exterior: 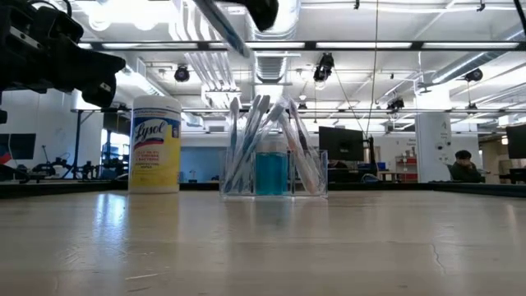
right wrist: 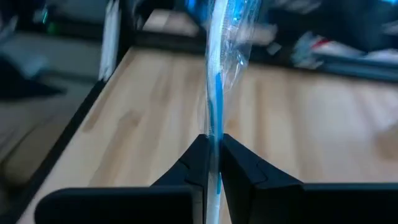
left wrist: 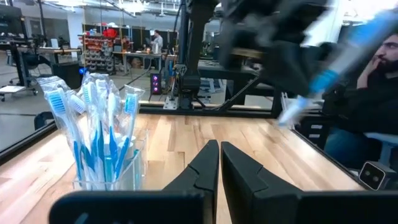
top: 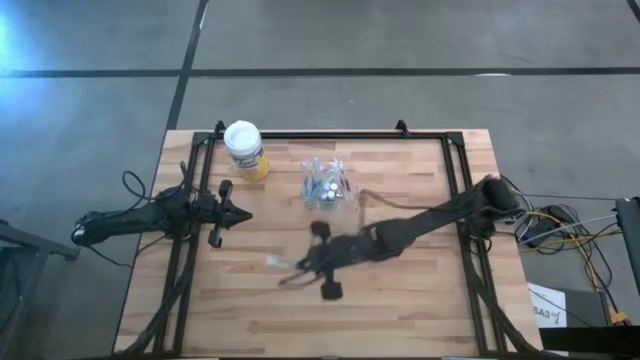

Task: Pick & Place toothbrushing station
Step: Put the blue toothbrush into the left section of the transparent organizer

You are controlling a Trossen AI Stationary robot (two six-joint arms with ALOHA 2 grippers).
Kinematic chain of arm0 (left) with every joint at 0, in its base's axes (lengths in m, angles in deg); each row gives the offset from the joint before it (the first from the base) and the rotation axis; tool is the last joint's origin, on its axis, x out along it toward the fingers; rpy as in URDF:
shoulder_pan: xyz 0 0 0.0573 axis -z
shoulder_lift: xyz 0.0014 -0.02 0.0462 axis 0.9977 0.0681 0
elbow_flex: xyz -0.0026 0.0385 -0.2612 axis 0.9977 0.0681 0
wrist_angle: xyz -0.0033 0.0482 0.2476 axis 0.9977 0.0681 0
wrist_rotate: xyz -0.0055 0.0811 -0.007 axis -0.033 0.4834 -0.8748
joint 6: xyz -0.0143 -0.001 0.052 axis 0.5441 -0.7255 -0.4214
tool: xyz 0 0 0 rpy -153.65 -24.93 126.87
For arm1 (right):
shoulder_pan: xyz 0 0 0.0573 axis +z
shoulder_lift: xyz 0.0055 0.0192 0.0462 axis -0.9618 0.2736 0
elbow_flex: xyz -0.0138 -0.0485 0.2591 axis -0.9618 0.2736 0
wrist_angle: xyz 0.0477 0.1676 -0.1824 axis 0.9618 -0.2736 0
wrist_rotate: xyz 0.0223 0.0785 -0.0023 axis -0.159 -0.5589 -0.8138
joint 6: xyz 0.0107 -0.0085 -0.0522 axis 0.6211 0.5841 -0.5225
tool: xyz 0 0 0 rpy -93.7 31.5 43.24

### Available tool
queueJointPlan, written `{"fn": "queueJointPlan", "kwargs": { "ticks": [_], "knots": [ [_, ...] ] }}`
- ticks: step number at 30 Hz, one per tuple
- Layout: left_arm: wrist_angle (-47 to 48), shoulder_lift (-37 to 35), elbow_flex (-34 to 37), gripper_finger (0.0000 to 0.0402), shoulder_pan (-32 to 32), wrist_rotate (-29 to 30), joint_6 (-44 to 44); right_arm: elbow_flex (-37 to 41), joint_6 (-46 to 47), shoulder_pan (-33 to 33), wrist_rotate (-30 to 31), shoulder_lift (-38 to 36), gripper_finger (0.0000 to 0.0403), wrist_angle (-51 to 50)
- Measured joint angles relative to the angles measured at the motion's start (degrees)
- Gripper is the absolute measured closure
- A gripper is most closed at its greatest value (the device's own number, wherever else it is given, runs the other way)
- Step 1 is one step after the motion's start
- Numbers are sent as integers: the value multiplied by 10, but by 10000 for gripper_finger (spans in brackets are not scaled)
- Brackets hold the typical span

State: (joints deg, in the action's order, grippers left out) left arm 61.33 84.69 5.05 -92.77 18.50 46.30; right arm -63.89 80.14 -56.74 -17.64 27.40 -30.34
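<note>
High view: the right gripper (top: 300, 270) pinches 1 wrapped toothbrush (right wrist: 217, 74) above mid-table. The clear holder (top: 328, 187) stands beside the yellow canister (top: 245, 150). The left gripper (top: 238, 213) waits, fingers together.

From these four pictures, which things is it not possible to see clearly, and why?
- Held toothbrush: motion blur in the high and left wrist views; its head is cut off by the top edge in the right wrist view, though the right gripper plainly clamps it.
- Clear holder: too small from above to count its brushes.
- Yellow canister: absent from both wrist views.
- Left gripper: in the low view only dark arm parts show.
</note>
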Motion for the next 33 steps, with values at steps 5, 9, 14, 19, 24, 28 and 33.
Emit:
{"fn": "queueJointPlan", "kwargs": {
  "ticks": [5,9,14,19,24,28,33],
  "knots": [
    [-5,0,0,378,0,-8,6,193,-41,-25,-11,-76,381,249],
    [-76,1,1,378,2,-45,12,320,-65,-32,-19,-89,381,474],
    [-136,6,0,378,2,-58,19,407,-59,-46,-18,-83,381,614],
    [-186,40,0,386,2,-8,19,420,-53,-53,-23,-89,381,621],
    [-263,111,0,396,2,3,40,418,-74,-53,-24,-89,381,618],
    [-300,183,-12,379,2,5,54,411,-87,-58,-24,-88,381,618],
    [-302,274,-58,346,3,-1,41,400,-88,-64,-24,-88,380,618]
  ]
}}
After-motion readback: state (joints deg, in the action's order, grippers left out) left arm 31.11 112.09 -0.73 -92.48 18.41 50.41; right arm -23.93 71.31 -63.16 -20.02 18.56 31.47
